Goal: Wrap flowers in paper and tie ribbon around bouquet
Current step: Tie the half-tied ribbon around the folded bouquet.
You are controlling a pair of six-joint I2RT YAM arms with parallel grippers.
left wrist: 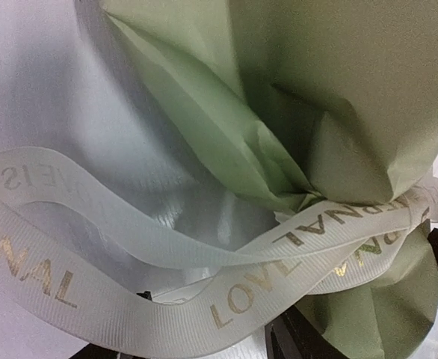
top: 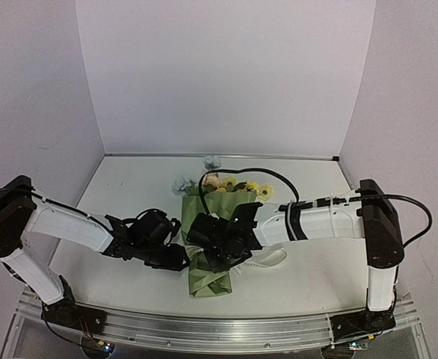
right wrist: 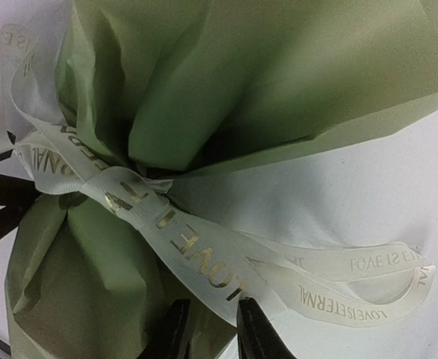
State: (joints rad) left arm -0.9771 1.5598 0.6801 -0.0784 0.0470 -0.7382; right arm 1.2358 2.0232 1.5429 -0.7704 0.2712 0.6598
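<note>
Mid-tabletop [top: 129, 187], the bouquet [top: 208, 280] lies with its blooms pointing away from me and both arms at its waist. Wrapping looks done: the paper [left wrist: 353, 90] is gathered into a cone around the flowers [top: 230, 183]. The ribbon [right wrist: 182, 247] circles the waist and seems crossed once, but I see no finished bow, and loose tails trail either side. My left jaws stand apart, ribbon draped across the gap. My right jaws sit narrow around a tail; whether they pinch it I can't tell.

White table [top: 129, 187] bears bouquet [top: 210, 280], ribbon [top: 270, 258] trailing beside.
</note>
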